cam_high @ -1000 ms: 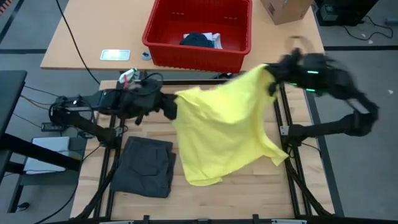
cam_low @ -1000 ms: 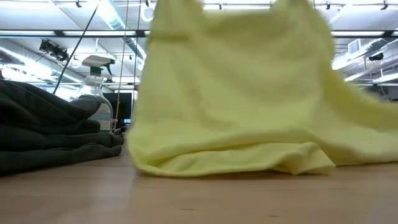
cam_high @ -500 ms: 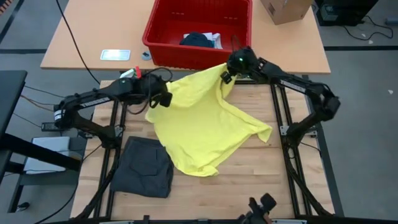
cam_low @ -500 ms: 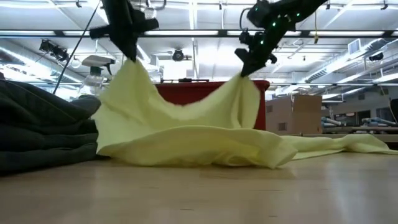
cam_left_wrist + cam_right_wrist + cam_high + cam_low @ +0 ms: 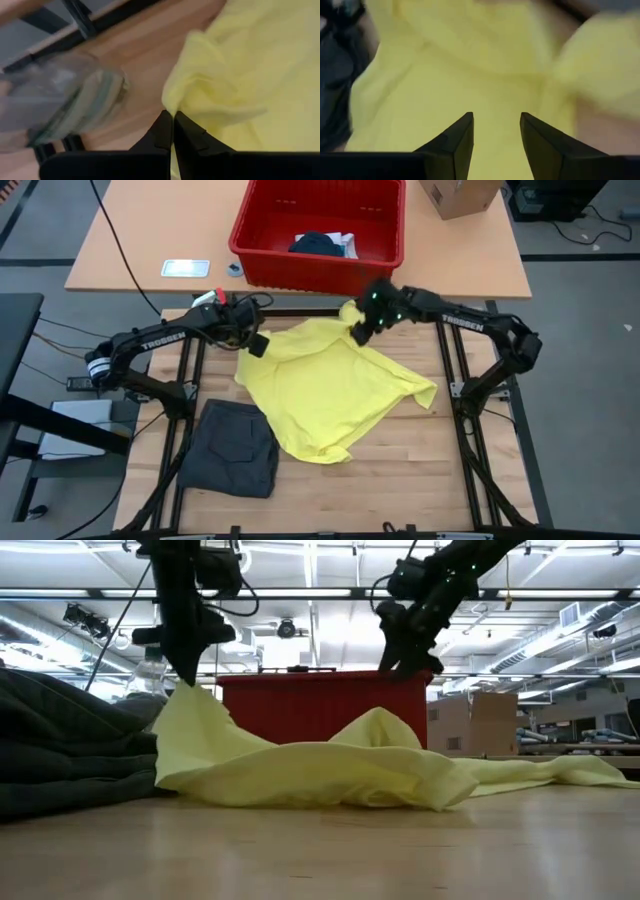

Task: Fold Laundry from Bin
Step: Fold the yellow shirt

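We see the left gripper (image 5: 256, 345) pinching the yellow shirt (image 5: 330, 388) in front of the red bin (image 5: 318, 272), while the right gripper (image 5: 358, 330) hangs released above its far edge.

yellow shirt (image 5: 330, 385), red bin (image 5: 318, 232), grey garment (image 5: 232, 448)

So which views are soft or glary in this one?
Right wrist view: the yellow garment is motion-smeared. Left wrist view: the clear bottle is blurred, but the left gripper is crisp. Low view: bright ceiling lights backlight both arms into silhouettes. High view: evenly lit and sharp.
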Controlling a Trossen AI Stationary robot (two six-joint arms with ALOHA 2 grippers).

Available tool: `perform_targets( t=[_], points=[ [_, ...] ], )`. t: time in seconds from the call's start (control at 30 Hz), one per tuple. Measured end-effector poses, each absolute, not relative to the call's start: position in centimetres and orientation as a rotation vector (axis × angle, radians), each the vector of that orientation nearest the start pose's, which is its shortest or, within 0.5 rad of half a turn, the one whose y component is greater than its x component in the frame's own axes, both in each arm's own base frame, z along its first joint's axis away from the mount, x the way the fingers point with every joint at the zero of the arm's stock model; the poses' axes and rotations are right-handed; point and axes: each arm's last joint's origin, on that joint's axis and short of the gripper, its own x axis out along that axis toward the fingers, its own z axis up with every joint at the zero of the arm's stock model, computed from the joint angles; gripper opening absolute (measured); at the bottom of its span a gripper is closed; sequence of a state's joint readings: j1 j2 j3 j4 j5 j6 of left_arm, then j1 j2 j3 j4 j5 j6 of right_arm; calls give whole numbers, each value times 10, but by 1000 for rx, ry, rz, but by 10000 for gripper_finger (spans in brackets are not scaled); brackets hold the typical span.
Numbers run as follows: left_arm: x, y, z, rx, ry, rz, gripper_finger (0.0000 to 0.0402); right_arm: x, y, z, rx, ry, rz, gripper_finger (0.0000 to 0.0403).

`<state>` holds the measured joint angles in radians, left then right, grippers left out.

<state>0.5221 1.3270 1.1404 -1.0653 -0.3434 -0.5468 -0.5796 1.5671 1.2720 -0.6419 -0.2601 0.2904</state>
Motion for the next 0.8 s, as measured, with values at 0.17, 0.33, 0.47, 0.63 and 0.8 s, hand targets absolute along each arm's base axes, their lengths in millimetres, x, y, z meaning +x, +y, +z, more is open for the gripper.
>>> perform_targets(
  t=[0.17,0.33,0.47,0.63,0.8],
  points=[
    [200,122,280,-595,1087,1030,35,286,-150,256,673,876,-378,159],
    [206,98,287,-632,1033,967,94,290,-125,238,671,957,-328,158],
    [224,69,291,-657,932,879,144,286,-96,220,651,1059,-270,158],
    [272,19,285,-590,764,607,189,264,-52,218,602,1019,-192,158],
    [315,-41,267,-457,652,354,193,231,-29,204,681,874,-192,158]
  ],
)
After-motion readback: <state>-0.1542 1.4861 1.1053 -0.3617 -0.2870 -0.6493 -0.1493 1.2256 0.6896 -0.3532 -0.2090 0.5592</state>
